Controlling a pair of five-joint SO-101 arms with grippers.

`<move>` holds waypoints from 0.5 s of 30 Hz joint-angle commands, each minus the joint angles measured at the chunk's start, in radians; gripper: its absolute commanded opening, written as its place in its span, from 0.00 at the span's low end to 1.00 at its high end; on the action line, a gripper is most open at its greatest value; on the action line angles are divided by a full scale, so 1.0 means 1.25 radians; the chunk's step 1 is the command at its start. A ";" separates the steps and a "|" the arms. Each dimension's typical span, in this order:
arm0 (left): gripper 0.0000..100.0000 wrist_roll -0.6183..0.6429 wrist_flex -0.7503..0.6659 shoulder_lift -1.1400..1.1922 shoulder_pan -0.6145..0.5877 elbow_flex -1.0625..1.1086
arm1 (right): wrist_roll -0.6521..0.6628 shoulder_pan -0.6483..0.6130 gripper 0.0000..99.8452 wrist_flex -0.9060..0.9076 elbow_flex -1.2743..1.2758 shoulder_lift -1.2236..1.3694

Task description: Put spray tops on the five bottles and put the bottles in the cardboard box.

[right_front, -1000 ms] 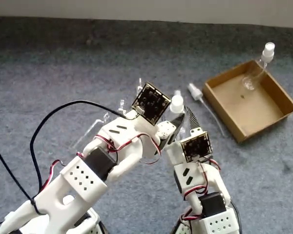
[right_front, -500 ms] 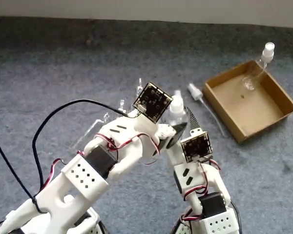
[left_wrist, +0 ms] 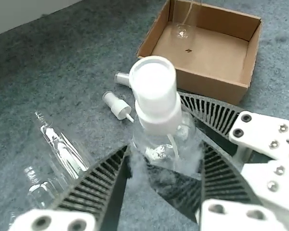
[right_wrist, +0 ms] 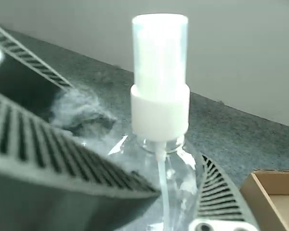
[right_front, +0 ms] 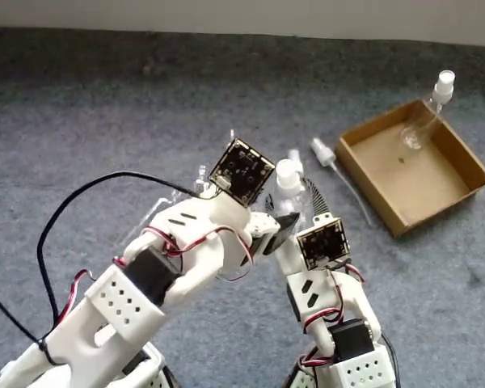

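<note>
Bottle (left_wrist: 164, 151) of clear plastic, upright, with a white spray top (left_wrist: 154, 91) seated on its neck, stands between the two arms over the grey carpet (right_front: 105, 105), near the cardboard box (left_wrist: 197, 83) and outside it. The left gripper (left_wrist: 164, 161) is open beside it, its ribbed black fingers (left_wrist: 94, 190) apart. The right gripper (right_wrist: 159, 185) clamps the same bottle lower down, one finger behind the body and one in front. In the high view the left arm reaches in at a slant from the near left corner, its wrist bent over the bottle. The right arm rises short and steep from the near edge.

Two loose spray tops (left_wrist: 116, 105) lie on the carpet between the held bottle and the box, the farther one partly hidden behind the seated top. Three uncapped bottles (left_wrist: 58, 142) lie on their sides on the left arm's side. A second bottle (right_front: 431, 113) with its top on leans in the box's far corner, its head over the rim.
</note>
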 commanded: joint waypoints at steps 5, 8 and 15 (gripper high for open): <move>0.19 -0.007 0.053 -0.188 -0.052 -0.034 | 0.006 0.013 0.13 0.002 0.114 -0.012; 0.19 -0.006 0.061 -0.239 -0.084 -0.030 | 0.006 0.013 0.13 0.002 0.114 -0.012; 0.12 -0.006 0.103 -0.371 -0.093 0.107 | -0.080 0.015 0.13 0.002 0.109 -0.012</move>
